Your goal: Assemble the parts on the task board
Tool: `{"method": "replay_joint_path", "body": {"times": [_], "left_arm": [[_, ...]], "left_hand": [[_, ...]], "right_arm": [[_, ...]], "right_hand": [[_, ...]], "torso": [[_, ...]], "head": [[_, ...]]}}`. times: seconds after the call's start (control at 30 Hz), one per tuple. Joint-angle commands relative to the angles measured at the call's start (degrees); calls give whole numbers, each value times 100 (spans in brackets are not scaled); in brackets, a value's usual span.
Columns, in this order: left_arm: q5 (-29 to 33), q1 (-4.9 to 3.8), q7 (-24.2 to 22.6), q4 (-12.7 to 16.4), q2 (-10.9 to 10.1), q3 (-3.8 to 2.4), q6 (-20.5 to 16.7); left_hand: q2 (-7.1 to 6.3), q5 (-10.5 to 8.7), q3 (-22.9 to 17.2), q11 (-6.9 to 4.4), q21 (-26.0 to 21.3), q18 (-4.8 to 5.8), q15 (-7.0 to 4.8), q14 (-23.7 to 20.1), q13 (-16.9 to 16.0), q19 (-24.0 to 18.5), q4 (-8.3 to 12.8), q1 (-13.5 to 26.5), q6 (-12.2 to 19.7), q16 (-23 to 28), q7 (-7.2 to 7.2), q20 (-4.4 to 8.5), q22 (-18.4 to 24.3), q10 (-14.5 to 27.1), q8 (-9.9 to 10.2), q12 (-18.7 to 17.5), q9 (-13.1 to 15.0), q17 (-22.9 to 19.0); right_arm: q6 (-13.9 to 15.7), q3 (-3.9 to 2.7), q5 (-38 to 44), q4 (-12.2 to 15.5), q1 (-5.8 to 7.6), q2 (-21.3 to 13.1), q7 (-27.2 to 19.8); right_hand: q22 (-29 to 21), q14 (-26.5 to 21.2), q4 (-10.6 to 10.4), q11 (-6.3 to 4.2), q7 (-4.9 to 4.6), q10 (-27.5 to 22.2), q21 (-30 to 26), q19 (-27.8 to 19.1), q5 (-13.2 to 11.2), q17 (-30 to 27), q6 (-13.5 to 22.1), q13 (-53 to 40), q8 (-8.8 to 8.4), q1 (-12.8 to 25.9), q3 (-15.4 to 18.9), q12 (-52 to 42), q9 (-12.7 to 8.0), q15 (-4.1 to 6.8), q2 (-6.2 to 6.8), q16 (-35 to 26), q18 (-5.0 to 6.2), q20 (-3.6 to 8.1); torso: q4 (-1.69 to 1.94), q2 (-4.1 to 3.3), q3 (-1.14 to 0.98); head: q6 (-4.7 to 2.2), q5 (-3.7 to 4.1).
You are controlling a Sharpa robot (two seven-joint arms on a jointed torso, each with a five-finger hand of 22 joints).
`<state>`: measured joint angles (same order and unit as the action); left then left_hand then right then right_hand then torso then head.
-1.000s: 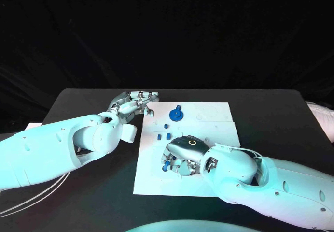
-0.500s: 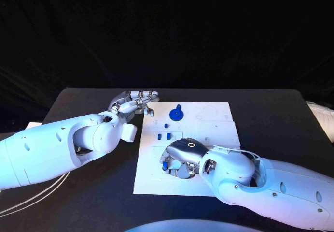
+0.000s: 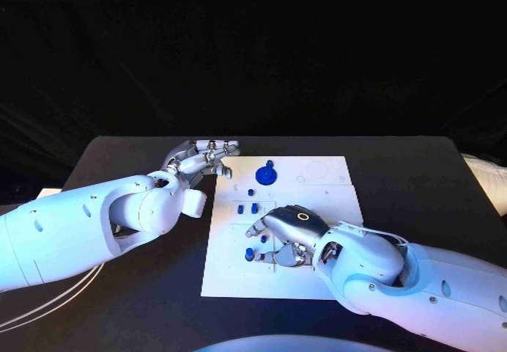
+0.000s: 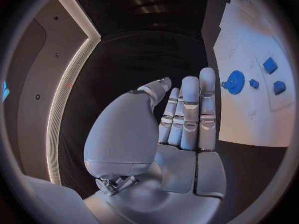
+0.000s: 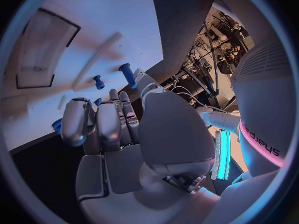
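On the black surface [image 3: 423, 176] I see the white task board [image 3: 317, 192] lying flat at the middle. The left robot hand [image 3: 203, 155] hovers beside the board's far left corner, fingers straight and together, grasping nothing. The right robot hand [image 3: 283, 236] hovers over the board's near half, fingers curled; I cannot tell whether it grips a part. A round blue gear [image 3: 267, 174] sits at the board's far end, small blue parts [image 3: 246, 209] between it and the right robot hand.
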<state>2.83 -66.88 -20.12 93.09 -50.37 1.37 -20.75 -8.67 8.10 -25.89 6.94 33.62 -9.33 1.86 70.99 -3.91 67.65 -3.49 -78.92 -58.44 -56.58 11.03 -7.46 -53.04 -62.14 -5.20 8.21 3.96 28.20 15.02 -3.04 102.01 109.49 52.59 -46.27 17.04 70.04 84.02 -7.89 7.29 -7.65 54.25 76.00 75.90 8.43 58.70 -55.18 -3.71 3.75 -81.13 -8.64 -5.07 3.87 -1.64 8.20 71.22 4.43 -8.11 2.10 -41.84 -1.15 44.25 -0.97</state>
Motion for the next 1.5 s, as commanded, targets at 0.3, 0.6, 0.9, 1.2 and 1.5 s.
{"method": "replay_joint_path", "body": {"times": [0.3,0.6,0.9,1.2,1.5], "left_arm": [[21,8,-10,12,-26,2,117],[21,8,-4,24,-53,12,116],[21,11,0,15,-43,17,133],[21,17,4,12,-54,22,142],[21,22,8,10,-61,23,147]], "left_hand": [[26,-24,30,13,-33,-111,-2,-45,8,-13,-11,7,33,10,17,-5,6,44,-27,39,-7,-6],[27,-24,37,16,-38,-111,0,-46,11,-12,-6,8,36,8,18,-6,10,63,-28,38,-8,-11],[27,-24,37,16,-38,-111,0,-46,11,-12,-6,8,36,8,18,-6,10,63,-28,38,-8,-11],[27,-25,44,17,-41,-111,1,-48,11,-12,-5,11,36,7,19,-7,13,70,-30,40,-7,-14],[27,-25,44,17,-41,-111,1,-48,11,-12,-5,11,36,7,19,-7,13,70,-30,40,-7,-14]], "right_arm": [[590,-214,-1096,538,176,-1218,377],[405,-216,-1407,792,183,-2041,1207],[84,-181,-1157,940,74,-2265,1985],[-172,-166,-743,965,-17,-2262,2334],[-348,-164,-499,948,-43,-2257,2504]], "right_hand": [[725,204,-336,-480,-8,2258,519,536,273,548,-425,-538,125,74,157,-1170,75,314,-164,380,-111,291],[1233,293,-807,-643,174,2918,888,871,769,1045,-687,-2984,266,446,646,-3329,125,472,-63,735,-238,472],[1483,339,-875,-638,204,2822,1057,1014,958,1606,-718,-6610,411,861,1345,-6490,343,464,-339,1095,-298,469],[1512,344,-891,-651,226,2791,1074,1030,918,1660,-747,-6745,492,1185,1638,-6518,458,471,-371,1126,-304,469],[1511,341,-892,-658,237,2775,1073,1028,876,1656,-762,-6763,531,1256,1716,-6496,510,476,-362,1122,-304,473]], "torso": [[-48,36,16],[-106,63,13],[-125,81,17],[-126,74,19],[-129,74,19]], "head": [[-88,152],[-91,182],[-83,218],[-99,244],[-88,247]]}}
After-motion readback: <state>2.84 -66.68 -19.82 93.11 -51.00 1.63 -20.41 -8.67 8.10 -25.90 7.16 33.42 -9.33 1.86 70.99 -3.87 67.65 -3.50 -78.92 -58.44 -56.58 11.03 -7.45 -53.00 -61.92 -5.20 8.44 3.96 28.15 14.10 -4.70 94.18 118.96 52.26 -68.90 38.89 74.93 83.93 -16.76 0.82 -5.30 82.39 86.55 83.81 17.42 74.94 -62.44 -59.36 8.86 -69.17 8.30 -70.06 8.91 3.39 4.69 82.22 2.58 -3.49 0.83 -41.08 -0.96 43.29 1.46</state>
